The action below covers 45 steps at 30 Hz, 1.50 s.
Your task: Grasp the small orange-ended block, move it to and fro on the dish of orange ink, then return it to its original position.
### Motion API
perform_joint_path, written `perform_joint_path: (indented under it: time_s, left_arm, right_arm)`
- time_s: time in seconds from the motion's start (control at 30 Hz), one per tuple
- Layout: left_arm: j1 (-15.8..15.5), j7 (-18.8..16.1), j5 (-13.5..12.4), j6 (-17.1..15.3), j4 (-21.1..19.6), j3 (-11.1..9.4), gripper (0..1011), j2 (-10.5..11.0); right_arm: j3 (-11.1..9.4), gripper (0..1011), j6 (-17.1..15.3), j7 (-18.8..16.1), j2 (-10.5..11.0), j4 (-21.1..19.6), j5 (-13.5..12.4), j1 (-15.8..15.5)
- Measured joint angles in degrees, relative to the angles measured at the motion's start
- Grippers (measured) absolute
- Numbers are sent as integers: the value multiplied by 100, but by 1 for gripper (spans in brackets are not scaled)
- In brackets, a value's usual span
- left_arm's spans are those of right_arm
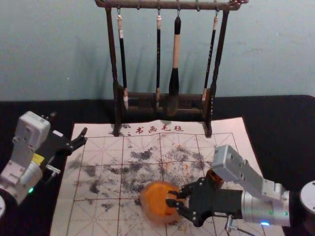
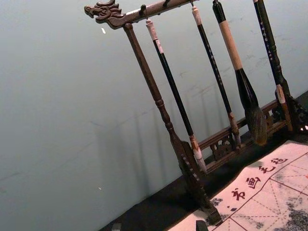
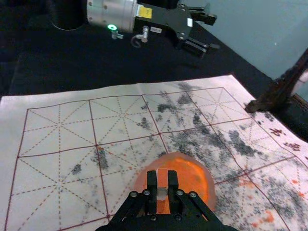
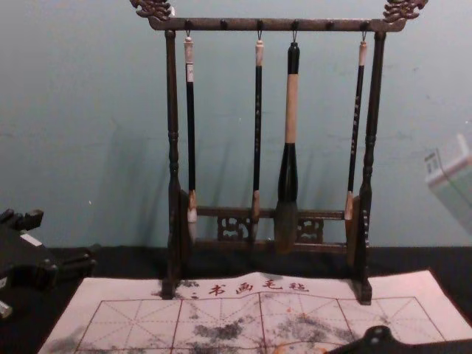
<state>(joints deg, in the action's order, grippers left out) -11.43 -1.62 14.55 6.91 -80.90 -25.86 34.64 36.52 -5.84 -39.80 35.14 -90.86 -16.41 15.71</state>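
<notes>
My right gripper (image 1: 173,198) reaches in over the dish of orange ink (image 1: 156,197) on the mat. The right wrist view has the right gripper (image 3: 162,185) shut on a small block (image 3: 162,178), whose orange-tinted end shows between the fingers, above a greyish part. Behind it lies the orange dish (image 3: 188,175); whether block and ink touch, I cannot tell. My left gripper (image 1: 69,125) stays parked past the mat's left edge, its fingers spread with nothing between them; the left gripper (image 2: 159,225) also peeks in at the bottom of its own wrist view.
A dark wooden rack (image 1: 162,96) with several hanging brushes stands at the mat's far edge. The ink-stained mat (image 1: 98,223) spreads under the dish. Just beyond the right gripper sits the front of its own wrist camera, tinted brown-orange by the dish.
</notes>
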Motion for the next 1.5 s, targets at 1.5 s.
perform_joint_path:
  time_s: [1.5]
  left_arm:
    - [0, 0, 0, 0, 0, 0, 1001, 0]
  right_arm:
    - [145, 94, -65, 102, -425, 681, 78, 534]
